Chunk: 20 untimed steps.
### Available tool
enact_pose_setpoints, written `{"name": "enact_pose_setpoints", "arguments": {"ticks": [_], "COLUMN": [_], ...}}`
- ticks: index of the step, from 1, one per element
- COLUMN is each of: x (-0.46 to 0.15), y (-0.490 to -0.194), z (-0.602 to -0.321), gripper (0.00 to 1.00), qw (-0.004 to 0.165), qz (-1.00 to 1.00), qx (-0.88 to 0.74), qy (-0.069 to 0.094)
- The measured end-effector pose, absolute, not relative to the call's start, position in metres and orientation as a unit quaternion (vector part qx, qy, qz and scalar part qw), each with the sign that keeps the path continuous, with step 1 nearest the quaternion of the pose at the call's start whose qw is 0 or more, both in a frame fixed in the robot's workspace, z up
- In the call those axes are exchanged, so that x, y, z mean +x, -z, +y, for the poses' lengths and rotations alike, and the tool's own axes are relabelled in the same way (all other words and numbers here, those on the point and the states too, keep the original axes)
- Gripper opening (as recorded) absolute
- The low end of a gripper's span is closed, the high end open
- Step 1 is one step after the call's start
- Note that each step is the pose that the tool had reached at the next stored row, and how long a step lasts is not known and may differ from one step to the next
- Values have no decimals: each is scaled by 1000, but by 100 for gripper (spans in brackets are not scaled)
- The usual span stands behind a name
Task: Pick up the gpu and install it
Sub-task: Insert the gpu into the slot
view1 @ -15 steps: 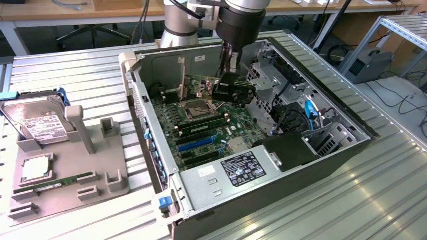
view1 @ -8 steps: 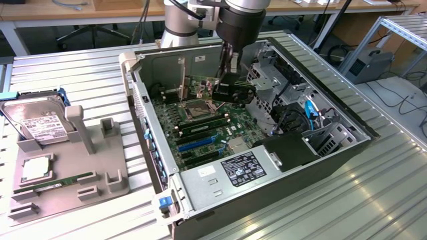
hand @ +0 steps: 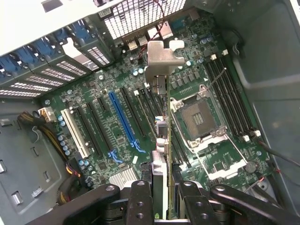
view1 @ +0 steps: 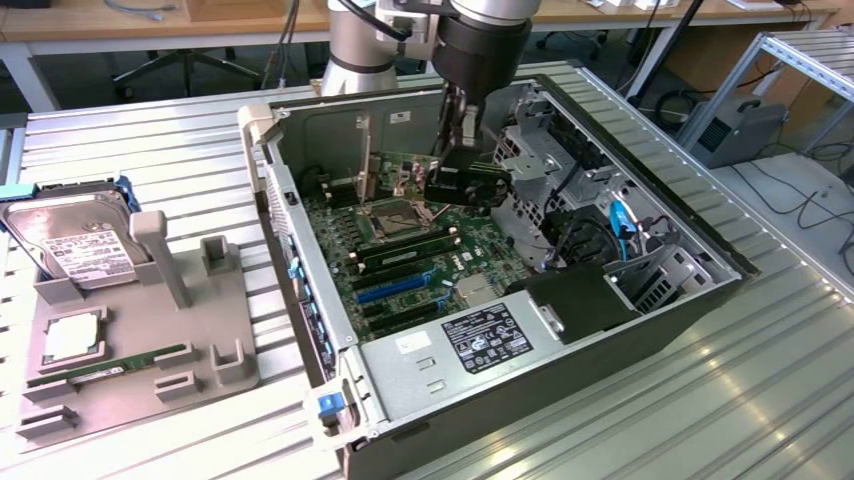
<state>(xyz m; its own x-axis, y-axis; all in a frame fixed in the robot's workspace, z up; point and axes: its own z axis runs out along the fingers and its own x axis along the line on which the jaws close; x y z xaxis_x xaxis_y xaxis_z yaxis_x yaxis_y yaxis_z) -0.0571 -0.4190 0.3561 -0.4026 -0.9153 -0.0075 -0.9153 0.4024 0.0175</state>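
My pincer (view1: 461,150) pinching the gpu (view1: 467,185) inside the open computer case (view1: 534,415).
Exterior view: I hang over the motherboard (view1: 414,265) with the gpu gripped just under my fingertips, and I cannot tell whether its lower edge touches the board beneath me. Wrist view: the gpu (hand: 163,131) runs edge-on between my fingers (hand: 140,197), its silver bracket (hand: 159,58) at the end far from me, the blue slot (hand: 123,117) on one side of the card and the CPU socket (hand: 199,117) on the other.

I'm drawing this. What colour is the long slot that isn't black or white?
Blue. The long plastic slot, clearest in wrist view.
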Motion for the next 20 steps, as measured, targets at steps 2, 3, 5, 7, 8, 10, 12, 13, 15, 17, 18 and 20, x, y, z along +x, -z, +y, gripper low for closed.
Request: {"name": "enact_pose_setpoints", "arguments": {"ticks": [2, 3, 5, 7, 8, 10, 12, 13, 15, 17, 18, 20], "x": [-57, -57, -57, -57, -57, -57, -57, -57, -57, -57, -57, -57], "y": [-356, -356, -356, -356, -356, -356, -356, -356, -356, -356, -356, -356], "z": [-419, -419, -419, -419, -419, -419, -419, -419, -419, -419, -419, -419], "gripper": [27, 27, 27, 27, 27, 27, 27, 27, 27, 27, 27, 27], "qw": [2, 2, 2, 2, 2, 2, 2, 2, 2, 2, 2, 3], "qz": [-836, -836, -835, -833, -832, -830, -829, -829, -827, -827, -826, -825], "qx": [548, 549, 551, 554, 555, 557, 558, 559, 561, 563, 564, 565], "qy": [9, 9, 9, 9, 9, 9, 9, 9, 9, 8, 8, 8]}}
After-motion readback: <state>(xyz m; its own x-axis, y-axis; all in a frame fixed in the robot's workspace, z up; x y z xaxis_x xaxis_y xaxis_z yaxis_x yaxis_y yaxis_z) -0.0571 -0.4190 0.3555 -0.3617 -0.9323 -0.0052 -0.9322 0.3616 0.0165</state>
